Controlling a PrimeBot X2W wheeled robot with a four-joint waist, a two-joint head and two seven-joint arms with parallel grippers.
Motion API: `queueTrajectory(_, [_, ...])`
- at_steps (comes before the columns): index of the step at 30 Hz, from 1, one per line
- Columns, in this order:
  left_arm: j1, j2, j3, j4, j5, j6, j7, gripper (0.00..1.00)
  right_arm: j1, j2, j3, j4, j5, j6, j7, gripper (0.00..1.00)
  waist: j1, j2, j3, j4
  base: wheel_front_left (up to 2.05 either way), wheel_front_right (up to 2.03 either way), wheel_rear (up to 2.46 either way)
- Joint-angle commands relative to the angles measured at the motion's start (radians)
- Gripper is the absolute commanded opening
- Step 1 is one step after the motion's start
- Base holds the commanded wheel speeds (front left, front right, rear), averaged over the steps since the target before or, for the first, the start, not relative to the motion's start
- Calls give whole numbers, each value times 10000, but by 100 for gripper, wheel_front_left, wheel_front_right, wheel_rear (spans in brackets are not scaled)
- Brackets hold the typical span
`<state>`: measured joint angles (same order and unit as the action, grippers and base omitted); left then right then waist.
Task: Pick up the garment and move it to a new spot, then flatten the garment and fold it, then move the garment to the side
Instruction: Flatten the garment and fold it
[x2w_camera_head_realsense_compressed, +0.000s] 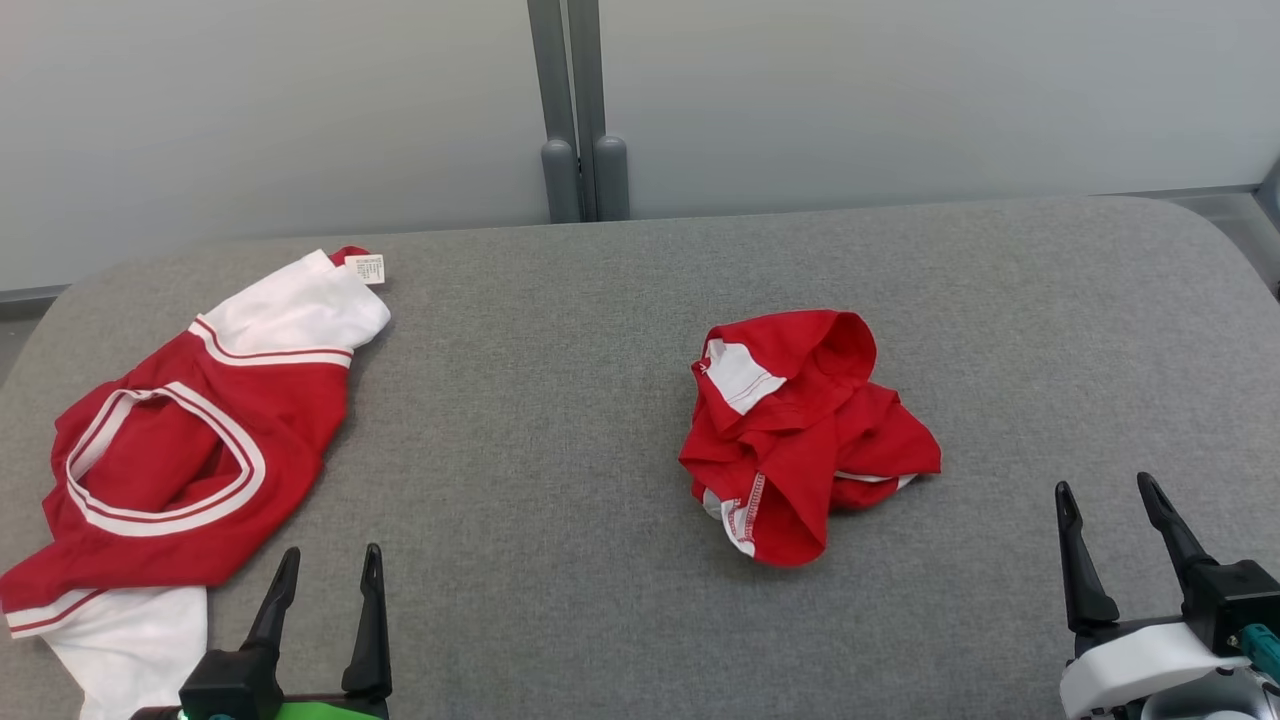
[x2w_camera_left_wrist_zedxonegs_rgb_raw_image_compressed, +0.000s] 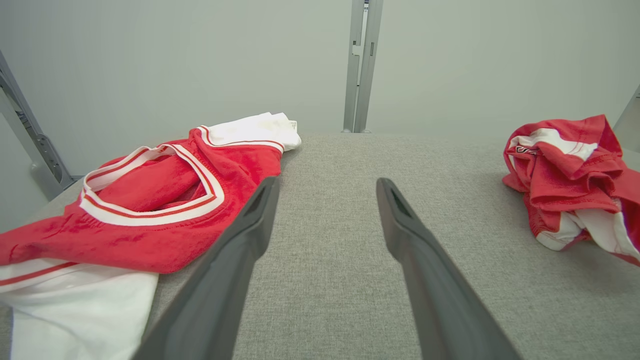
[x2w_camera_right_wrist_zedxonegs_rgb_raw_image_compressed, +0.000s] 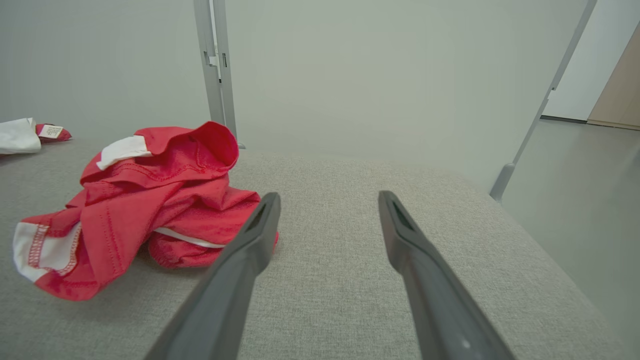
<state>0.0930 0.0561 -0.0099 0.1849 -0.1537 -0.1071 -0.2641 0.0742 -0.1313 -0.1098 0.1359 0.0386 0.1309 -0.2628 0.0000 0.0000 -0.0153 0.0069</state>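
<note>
Both my claws are spread wide and hold nothing. My left claw (x2w_camera_head_realsense_compressed: 332, 550) hangs over the near edge of the grey table (x2w_camera_head_realsense_compressed: 560, 400), close to the hem of a jersey (x2w_camera_head_realsense_compressed: 190, 450) that lies spread at the left. My right claw (x2w_camera_head_realsense_compressed: 1103, 483) hangs near the right edge, fingers pointing across the table. The garment (x2w_camera_head_realsense_compressed: 800, 440) I take to be mine to move lies bunched in a red heap a little right of the table's middle, nearer my right claw than my left and touching neither. It looks like thin, light knit cloth, limp and unlikely to slide on this rough cover, so it should lift with little effort but sag and unroll as it rises. I would pinch a raised fold or the stitched, white-edged hem at the near side, where the cloth is doubled and gives my fingers something to bite. A grab into the middle risks catching several layers at once, which would make flattening harder.
</note>
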Motion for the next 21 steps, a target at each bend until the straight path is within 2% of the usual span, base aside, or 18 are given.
queueTrajectory(1, [148, -14, 56, 22, 99, -65, -5, 100, 75, -8, -23, 24, -84, -3, -30, 100, 0, 0, 6, -21, 0, 0, 0])
queueTrajectory(21, [-347, -53, -473, 237, 2, -235, -5, 100, -120, 33, -2, 47, 26, -3, -30, 100, 0, 0, 67, -70, 0, 0, 0])
